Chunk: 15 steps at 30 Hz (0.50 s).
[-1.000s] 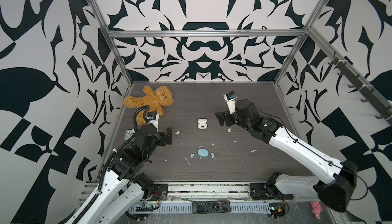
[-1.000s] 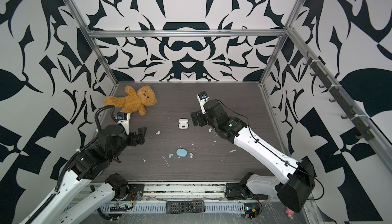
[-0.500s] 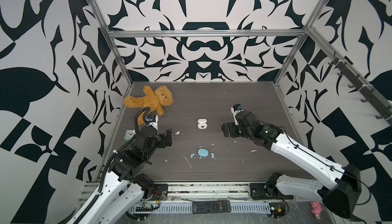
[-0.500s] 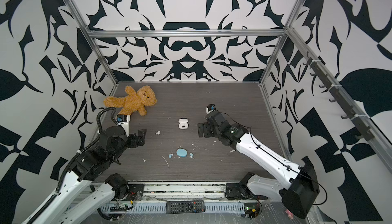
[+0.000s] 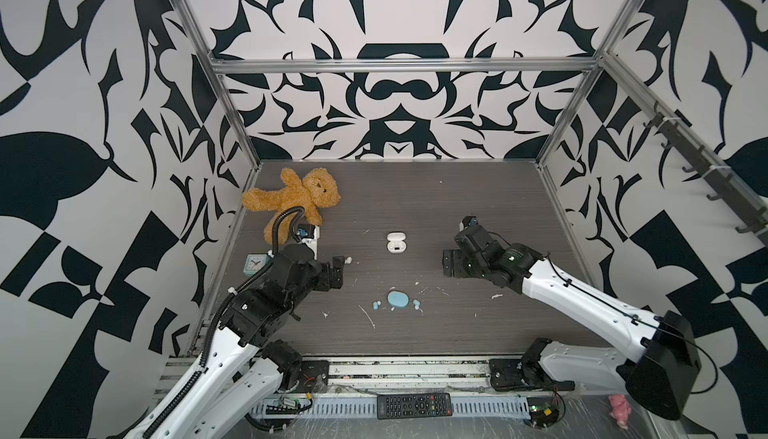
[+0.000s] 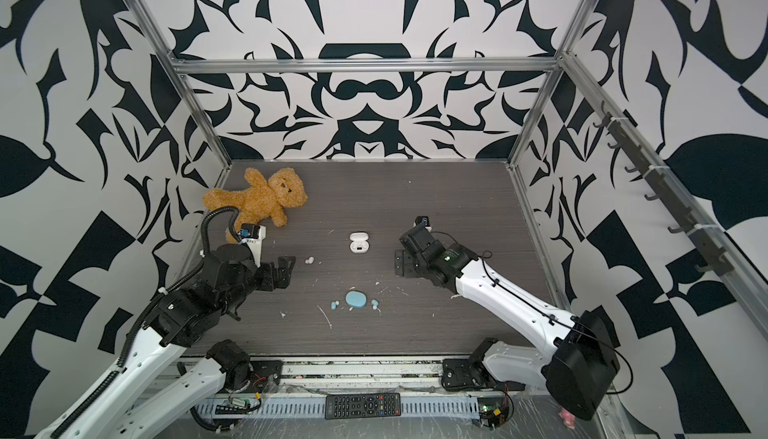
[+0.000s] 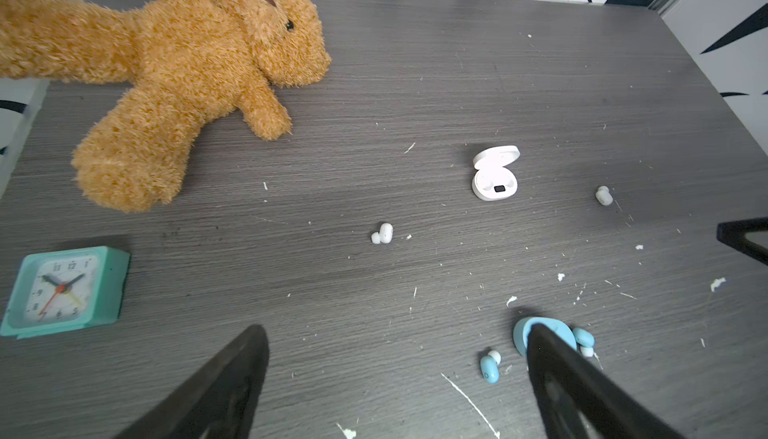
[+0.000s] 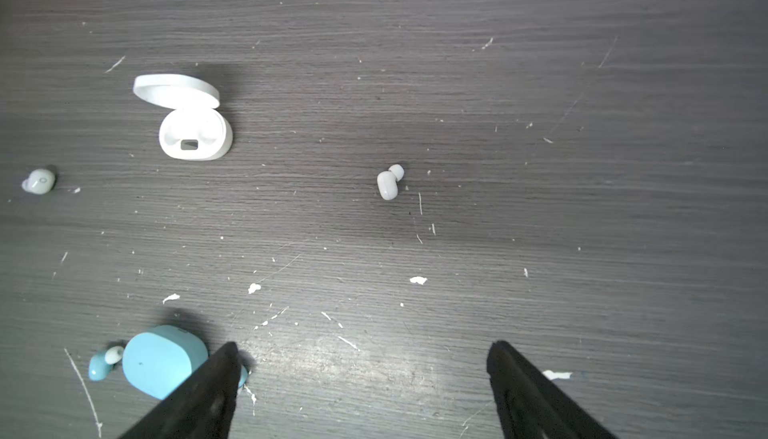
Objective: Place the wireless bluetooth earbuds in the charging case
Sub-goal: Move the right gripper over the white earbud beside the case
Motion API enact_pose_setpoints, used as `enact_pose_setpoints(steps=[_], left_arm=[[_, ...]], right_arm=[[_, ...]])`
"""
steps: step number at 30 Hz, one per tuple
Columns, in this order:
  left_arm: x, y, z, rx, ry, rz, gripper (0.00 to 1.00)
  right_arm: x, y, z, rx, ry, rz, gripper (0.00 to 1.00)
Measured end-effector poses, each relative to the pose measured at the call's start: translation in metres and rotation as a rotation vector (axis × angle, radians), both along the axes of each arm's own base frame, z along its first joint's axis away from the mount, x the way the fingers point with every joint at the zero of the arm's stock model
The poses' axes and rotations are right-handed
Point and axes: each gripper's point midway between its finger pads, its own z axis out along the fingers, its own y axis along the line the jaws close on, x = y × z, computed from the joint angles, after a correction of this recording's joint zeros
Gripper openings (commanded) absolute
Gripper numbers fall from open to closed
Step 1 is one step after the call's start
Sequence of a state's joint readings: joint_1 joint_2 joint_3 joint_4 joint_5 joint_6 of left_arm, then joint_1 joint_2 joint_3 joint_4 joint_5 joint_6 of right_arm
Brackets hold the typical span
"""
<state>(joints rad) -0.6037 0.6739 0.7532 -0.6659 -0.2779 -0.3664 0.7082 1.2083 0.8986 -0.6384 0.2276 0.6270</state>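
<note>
Ideally the right claw (image 8: 363, 345), jaws wide, centres over the white earbud (image 8: 388, 183) lying on the surface (image 8: 582, 167) near the open white case (image 8: 193, 133), then pinches its body gently so it cannot squirt away; the left claw (image 7: 397, 329) gapes, empty, as it moves slightly lower; a second ago the right claw hung nearer the case, and has since drawn back toward the front.

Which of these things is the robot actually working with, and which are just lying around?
For the job:
- open white case
- closed blue case
- one white earbud
- another white earbud
- blue earbud
- second blue earbud

Just lying about:
- teddy bear
- green alarm clock
- remote control
- white flecks
</note>
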Motion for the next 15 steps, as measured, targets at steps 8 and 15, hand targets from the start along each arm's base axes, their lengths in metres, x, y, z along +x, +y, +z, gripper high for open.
enact_pose_setpoints(steps=[8,15], left_arm=[[-0.001,-0.019,-0.011,0.003,0.079,-0.09,0.99],[0.001,-0.022,-0.01,-0.002,0.071,-0.104,0.99]], right_arm=[[0.006,-0.005,-0.023,-0.063,0.062,-0.028,0.82],[0.026,-0.007,-0.041,-0.041,0.132,-0.054,0.82]])
